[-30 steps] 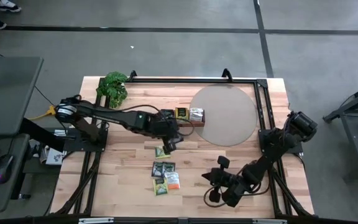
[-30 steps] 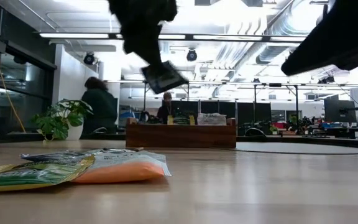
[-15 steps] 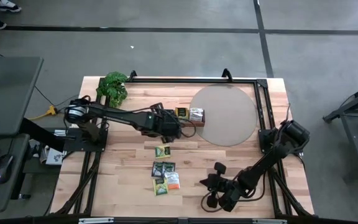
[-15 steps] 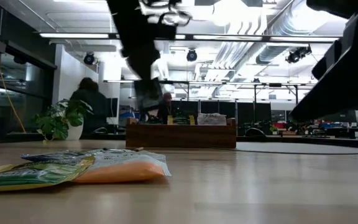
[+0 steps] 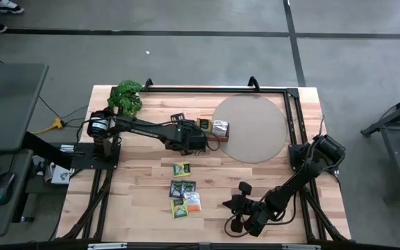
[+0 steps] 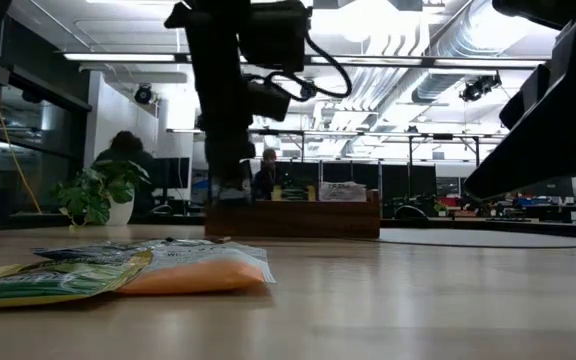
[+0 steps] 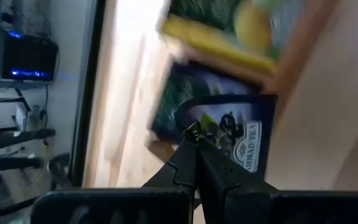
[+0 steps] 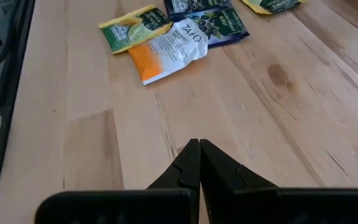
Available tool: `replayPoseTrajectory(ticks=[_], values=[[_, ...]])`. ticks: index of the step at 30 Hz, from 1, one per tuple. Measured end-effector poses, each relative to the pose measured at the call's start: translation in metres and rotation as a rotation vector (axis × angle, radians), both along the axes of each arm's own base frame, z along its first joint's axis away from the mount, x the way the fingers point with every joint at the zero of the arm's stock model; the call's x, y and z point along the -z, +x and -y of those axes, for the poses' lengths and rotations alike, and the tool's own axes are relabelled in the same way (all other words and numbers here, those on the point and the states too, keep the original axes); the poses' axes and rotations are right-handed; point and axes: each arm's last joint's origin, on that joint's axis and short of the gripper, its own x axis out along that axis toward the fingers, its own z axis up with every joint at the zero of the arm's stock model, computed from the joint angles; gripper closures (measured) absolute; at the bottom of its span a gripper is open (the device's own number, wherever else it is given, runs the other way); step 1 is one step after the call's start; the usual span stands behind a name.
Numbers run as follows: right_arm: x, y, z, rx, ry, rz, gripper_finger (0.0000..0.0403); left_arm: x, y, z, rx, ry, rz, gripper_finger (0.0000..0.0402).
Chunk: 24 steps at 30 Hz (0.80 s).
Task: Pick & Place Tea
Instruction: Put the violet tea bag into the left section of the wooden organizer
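My left gripper (image 7: 194, 134) is shut on a dark tea sachet (image 7: 244, 134) over the left end of the brown wooden tray (image 5: 222, 138). In the low view it hangs at the tray's left end (image 6: 230, 188). More sachets lie in the tray below it: a dark one (image 7: 173, 102) and a yellow-green one (image 7: 229, 37). Several loose sachets (image 5: 184, 189) lie flat on the table near the front, among them an orange-white one (image 8: 169, 50). My right gripper (image 8: 197, 144) is shut and holds nothing, low over the bare wood to the right of those sachets (image 5: 229, 203). My left gripper pinches the dark sachet between its two fingertips at one edge (image 7: 211, 127). The fingers slant down at it from the table's left. The sachet stands out flat beyond the fingertips, over the tray's compartment. Whether it rests on the sachets underneath, I cannot tell.
A leafy plant (image 5: 127, 97) stands at the far left corner. A round grey mat (image 5: 250, 128) lies to the right of the tray. A black metal frame (image 5: 290, 94) runs along the table's far and side edges. A person sits in the room behind (image 6: 133, 160).
My left gripper has carried the dark sachet from above the loose sachets toward the far edge and down to the tray's left end, tipping and rolling on the way. My right gripper has sunk a little toward the table, then kept still.
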Motion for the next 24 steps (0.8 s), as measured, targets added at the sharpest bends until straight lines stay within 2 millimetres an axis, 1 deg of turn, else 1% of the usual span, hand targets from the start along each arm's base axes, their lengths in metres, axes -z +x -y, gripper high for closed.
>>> replayPoseTrajectory(ticks=[24], values=[[0.0002, 0.0005, 0.001, -0.013, -0.029, -0.005, 0.0402, -0.0022, 0.0022, -0.0017, 0.07, 0.155, -0.07, 0.0401]])
